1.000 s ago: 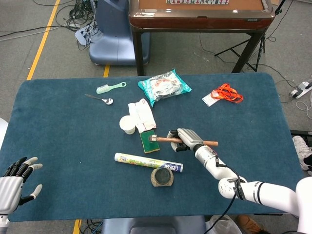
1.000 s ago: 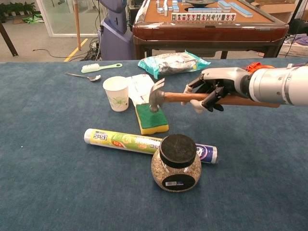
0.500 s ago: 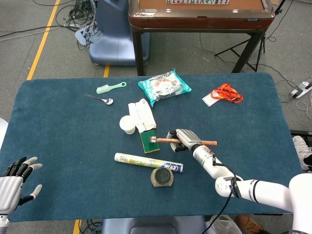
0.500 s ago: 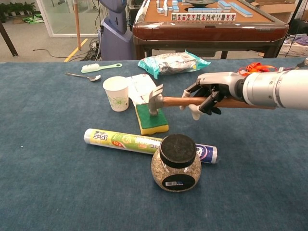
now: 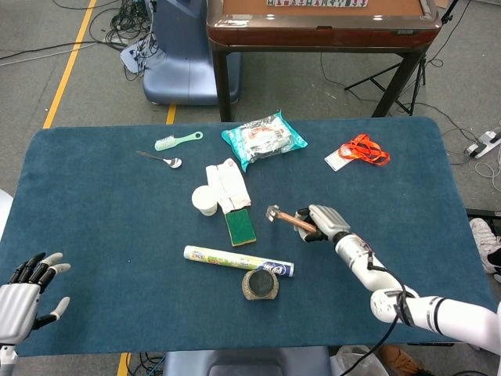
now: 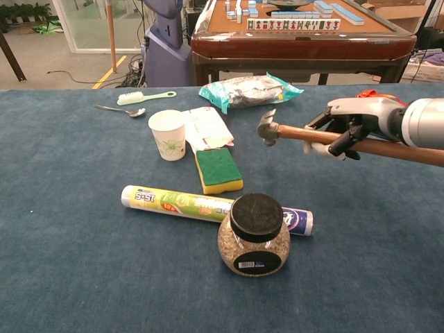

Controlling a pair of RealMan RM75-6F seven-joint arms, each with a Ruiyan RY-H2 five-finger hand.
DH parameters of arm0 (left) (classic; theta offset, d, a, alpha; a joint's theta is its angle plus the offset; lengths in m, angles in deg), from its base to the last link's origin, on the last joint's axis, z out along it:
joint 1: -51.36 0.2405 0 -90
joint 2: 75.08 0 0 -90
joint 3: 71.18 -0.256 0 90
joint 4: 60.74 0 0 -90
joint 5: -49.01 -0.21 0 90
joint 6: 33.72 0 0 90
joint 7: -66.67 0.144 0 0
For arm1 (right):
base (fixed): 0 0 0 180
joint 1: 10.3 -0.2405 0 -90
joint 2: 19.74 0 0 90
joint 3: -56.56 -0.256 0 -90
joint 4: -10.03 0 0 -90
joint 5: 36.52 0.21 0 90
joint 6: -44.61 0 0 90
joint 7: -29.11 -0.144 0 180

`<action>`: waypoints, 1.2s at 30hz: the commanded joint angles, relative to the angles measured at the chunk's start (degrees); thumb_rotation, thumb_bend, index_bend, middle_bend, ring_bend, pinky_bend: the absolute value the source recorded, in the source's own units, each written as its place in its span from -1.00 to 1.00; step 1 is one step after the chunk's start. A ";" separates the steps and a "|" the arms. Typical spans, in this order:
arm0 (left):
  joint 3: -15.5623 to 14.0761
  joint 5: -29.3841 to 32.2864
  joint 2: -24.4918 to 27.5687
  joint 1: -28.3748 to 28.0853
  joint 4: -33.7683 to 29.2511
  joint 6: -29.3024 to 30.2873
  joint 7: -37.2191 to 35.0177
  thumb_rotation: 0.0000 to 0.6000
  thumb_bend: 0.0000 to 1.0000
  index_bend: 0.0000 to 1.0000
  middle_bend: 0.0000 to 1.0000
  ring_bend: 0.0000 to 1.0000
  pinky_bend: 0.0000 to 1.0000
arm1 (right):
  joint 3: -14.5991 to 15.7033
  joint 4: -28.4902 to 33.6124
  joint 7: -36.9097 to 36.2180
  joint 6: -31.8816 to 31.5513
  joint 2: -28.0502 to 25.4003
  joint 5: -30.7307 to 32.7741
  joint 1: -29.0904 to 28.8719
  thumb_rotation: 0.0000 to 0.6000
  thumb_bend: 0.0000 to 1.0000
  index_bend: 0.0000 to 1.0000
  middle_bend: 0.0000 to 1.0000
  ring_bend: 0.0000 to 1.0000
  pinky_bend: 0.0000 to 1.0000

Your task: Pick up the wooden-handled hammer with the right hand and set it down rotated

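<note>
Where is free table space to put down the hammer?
Bare cloth lies right of the sponge and tube, below the lanyard, under the right robot hand holding the hammer. Around cup and jar it is crowded.

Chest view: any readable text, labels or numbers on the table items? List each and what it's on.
Roll of bags: printed brand lettering and coloured patches, too blurred to read.
Jar: white barcode sticker at the base, digits too small to read.
Paper cup: green leaf print only, no text seen.
Snack packet: printing not legible.
Mahjong tiles on the far table: markings too small to read.
Nothing can be quoted with confidence.
</note>
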 commanded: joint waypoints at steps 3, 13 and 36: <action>-0.06 -0.07 -0.06 -0.12 -0.08 -0.21 0.24 1.00 -0.50 -0.44 -0.65 -0.83 -0.75 | 0.51 -3.81 -0.89 -0.61 1.40 -1.09 1.15 1.00 0.97 0.58 0.56 0.36 0.36; -0.02 0.10 -0.02 -0.06 -0.08 -0.10 0.10 1.00 -0.50 -0.44 -0.65 -0.83 -0.75 | 1.24 -7.11 -0.86 -2.11 3.26 -4.64 2.68 1.00 -0.24 -0.49 -0.27 -0.49 -0.41; -0.15 -0.51 0.25 0.23 -0.15 0.75 -0.95 1.00 -0.50 -0.44 -0.65 -0.83 -0.75 | 4.46 9.25 4.76 -27.27 -10.84 -16.62 17.73 1.00 -0.71 -0.95 -0.55 -0.80 -0.61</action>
